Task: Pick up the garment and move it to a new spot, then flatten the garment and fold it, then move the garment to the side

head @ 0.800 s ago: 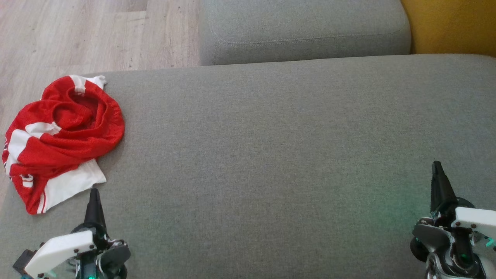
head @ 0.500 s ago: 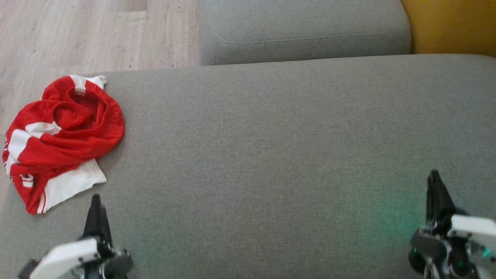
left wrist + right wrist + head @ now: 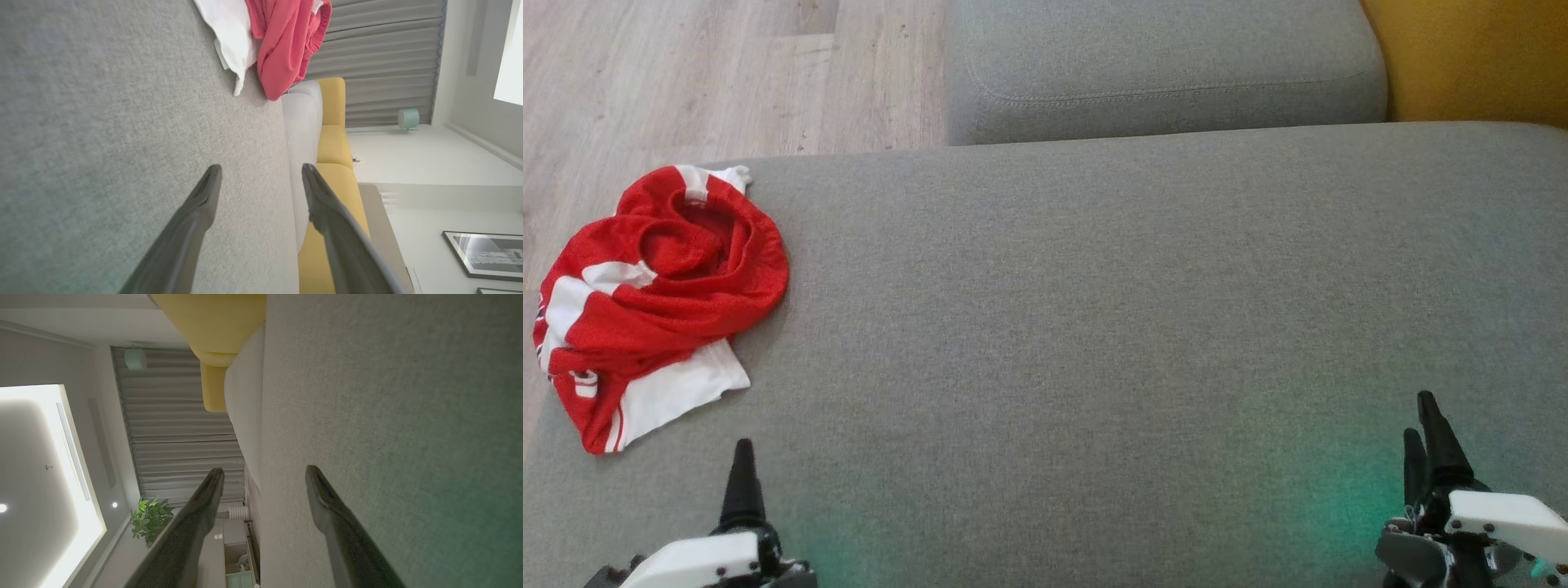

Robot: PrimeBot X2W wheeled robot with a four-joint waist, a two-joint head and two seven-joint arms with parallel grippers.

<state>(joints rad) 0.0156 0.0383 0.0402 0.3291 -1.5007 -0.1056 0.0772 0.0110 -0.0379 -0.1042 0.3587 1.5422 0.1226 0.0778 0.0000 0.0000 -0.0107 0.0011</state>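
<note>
The garment [image 3: 662,298] is a red and white mesh jersey, lying crumpled at the far left edge of the grey seat cushion [image 3: 1094,327]. In the left wrist view the garment [image 3: 282,41] lies well beyond the fingertips. My left gripper [image 3: 743,457] sits at the bottom left, just below and to the right of the garment's white hem and clear of it. Its fingers stand apart with nothing between them, so the left gripper [image 3: 261,169] is open. My right gripper [image 3: 1419,425] is at the bottom right, far from the garment. In its own wrist view the right gripper [image 3: 264,470] is open and empty, close over the cushion.
A grey back cushion [image 3: 1168,73] lies along the far side of the seat. Yellow upholstery [image 3: 1470,57] fills the top right corner. Pale wooden floor [image 3: 686,73] shows at the top left, past the seat's left edge where the garment lies.
Both grippers have drawn back toward the bottom edge of the head view, away from the garment. The camera has tilted slightly. The garment has not moved.
</note>
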